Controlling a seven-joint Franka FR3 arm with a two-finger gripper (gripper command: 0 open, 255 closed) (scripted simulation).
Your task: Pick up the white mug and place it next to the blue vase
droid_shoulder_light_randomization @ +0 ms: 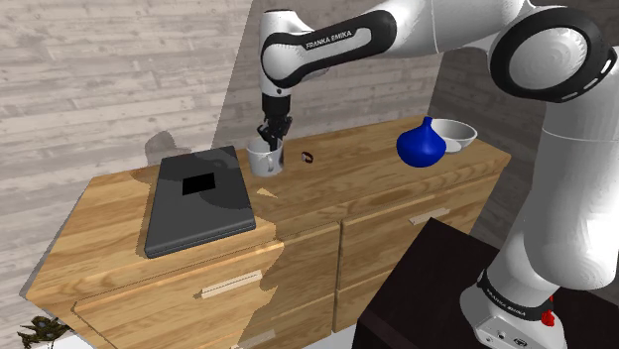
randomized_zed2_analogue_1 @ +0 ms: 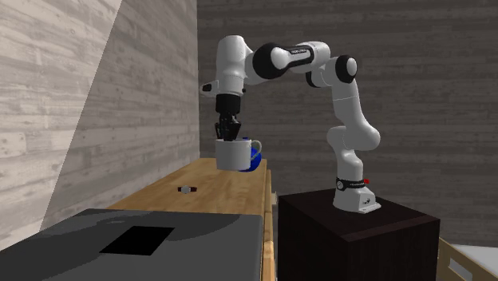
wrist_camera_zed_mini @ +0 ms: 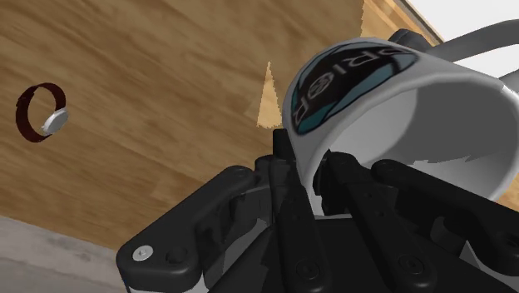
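We noted the gripper point(droid_shoulder_light_randomization: 274, 132) clamped on the rim of the white mug point(droid_shoulder_light_randomization: 265, 157), one finger inside the wall, one outside. The mug hung well above the wooden dresser top point(droid_shoulder_light_randomization: 357, 169), near a dark laptop point(droid_shoulder_light_randomization: 198, 198). The blue vase point(droid_shoulder_light_randomization: 420, 146) stood well apart toward the shoulder view's right, beside a white bowl point(droid_shoulder_light_randomization: 456, 132). We judged this the carry step: next, a level sweep across, then a gentle descent beside the vase without nudging it.
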